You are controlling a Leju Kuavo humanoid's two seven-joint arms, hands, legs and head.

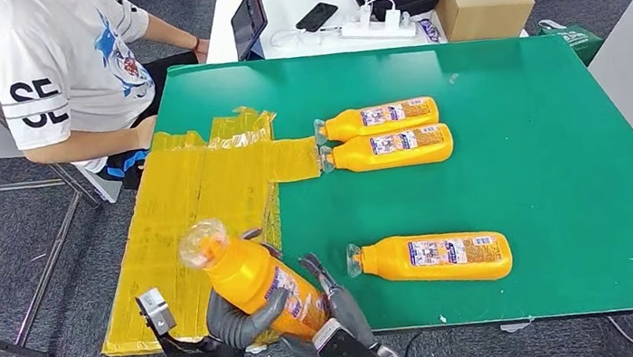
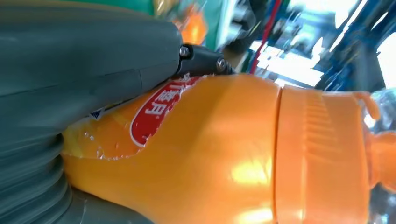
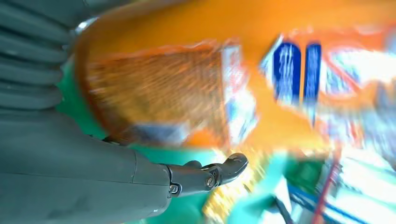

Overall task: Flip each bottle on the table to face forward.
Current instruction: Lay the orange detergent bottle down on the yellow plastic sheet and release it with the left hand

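Both hands meet at the near edge of the green table point(image 1: 565, 157), low in the head view. The left hand point(image 1: 241, 320) wraps its grey fingers around the lower body of the held bottle point(image 1: 257, 281), clamped on it. The right hand point(image 1: 340, 308) lies against the same bottle's base from the other side, fingers spread upward along it; whether it truly grips or only rests there, I cannot tell. The held bottle is raised off the table and tilted, its cap end pointing up and toward the left.

In the left wrist view the thick grey thumb point(image 2: 84, 70) presses on glossy orange plastic beside a red oval label, and a ribbed orange collar leads to a clear cap. The right wrist view is blurred: a dark fingertip point(image 3: 231, 168) sits clear of the bottle's printed label.

Three more bottles lie flat on the matte green surface, caps pointing left: a touching pair point(image 1: 385, 134) farther out, and a single bottle point(image 1: 436, 257) nearer the hands. Wrinkled yellow sheets point(image 1: 197, 202) cover the table's left part. A person point(image 1: 63, 73) sits beyond that corner.
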